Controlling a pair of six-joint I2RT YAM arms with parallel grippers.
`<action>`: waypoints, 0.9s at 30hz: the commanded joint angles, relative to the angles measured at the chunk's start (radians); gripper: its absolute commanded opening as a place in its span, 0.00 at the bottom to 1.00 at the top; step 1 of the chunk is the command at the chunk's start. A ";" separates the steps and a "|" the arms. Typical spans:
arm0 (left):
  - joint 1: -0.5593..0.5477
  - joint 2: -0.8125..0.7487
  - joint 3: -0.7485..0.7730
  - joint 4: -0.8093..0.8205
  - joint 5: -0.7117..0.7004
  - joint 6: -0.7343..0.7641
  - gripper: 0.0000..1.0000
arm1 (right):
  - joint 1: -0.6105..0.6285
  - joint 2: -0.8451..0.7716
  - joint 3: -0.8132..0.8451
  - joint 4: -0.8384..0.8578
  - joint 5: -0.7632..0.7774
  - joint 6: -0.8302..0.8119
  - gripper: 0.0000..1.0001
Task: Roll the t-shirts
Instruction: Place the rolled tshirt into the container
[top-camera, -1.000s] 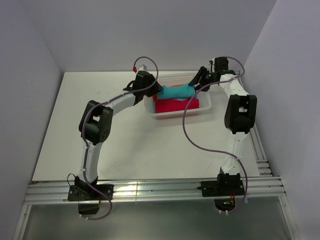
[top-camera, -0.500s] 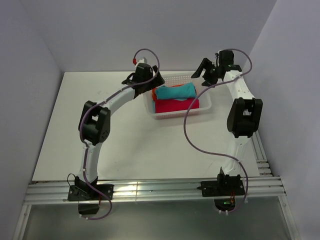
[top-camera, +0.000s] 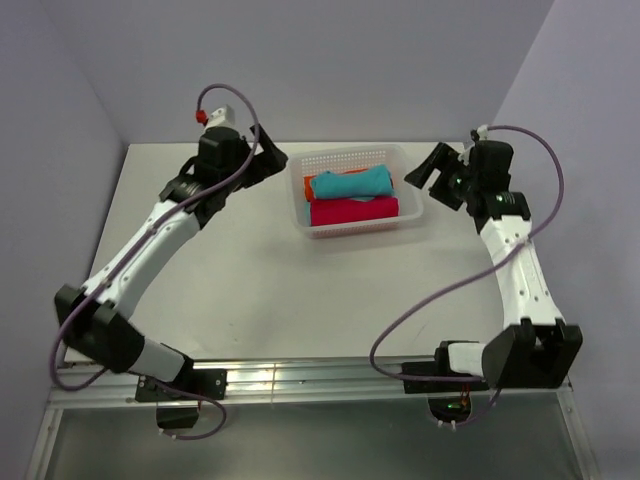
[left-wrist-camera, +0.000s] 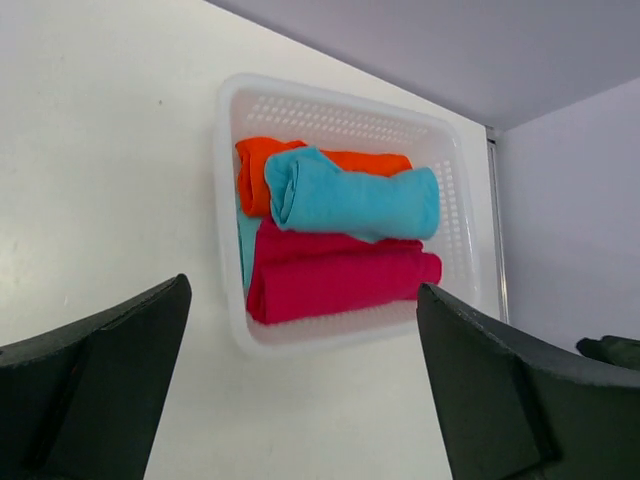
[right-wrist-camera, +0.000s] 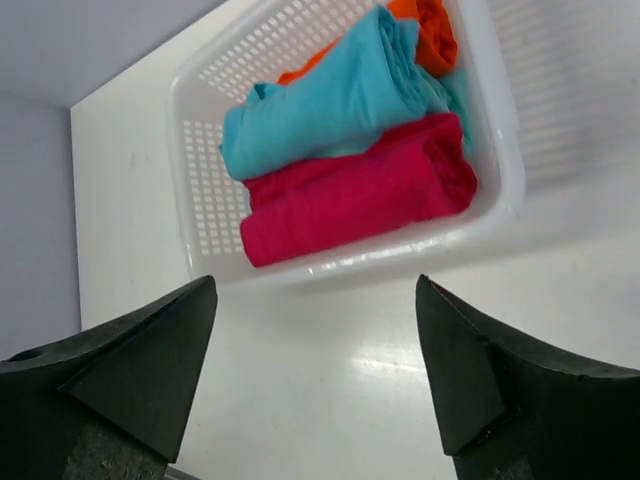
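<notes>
Several rolled t-shirts lie in the white lattice basket (top-camera: 350, 153) at the back of the table. The turquoise one (top-camera: 350, 183) rests on top, the magenta one (top-camera: 355, 210) in front of it, the orange one (top-camera: 312, 186) at the back left. In the left wrist view a pale turquoise one (left-wrist-camera: 245, 240) peeks out beneath the turquoise roll (left-wrist-camera: 350, 195). My left gripper (top-camera: 270, 160) hangs open and empty left of the basket. Just as empty, my right gripper (top-camera: 428, 178) stands open to the basket's right. Neither touches the basket.
The white table (top-camera: 250, 270) is bounded by grey walls at the back and both sides. An aluminium rail (top-camera: 320, 380) runs along the near edge with both arm bases. Purple cables loop off each arm.
Both grippers opened and pulled back from the basket, the left one to the left, the right one to the right. The turquoise roll stays in the basket.
</notes>
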 joint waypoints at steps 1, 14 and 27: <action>-0.003 -0.163 -0.151 -0.050 -0.026 -0.041 1.00 | 0.003 -0.146 -0.129 0.019 0.045 0.005 0.87; -0.002 -0.685 -0.603 -0.093 0.008 -0.034 0.99 | 0.006 -0.738 -0.581 0.106 -0.025 0.094 0.86; -0.003 -1.056 -0.895 -0.049 -0.138 -0.051 0.99 | 0.006 -1.047 -0.763 0.025 -0.045 0.117 0.87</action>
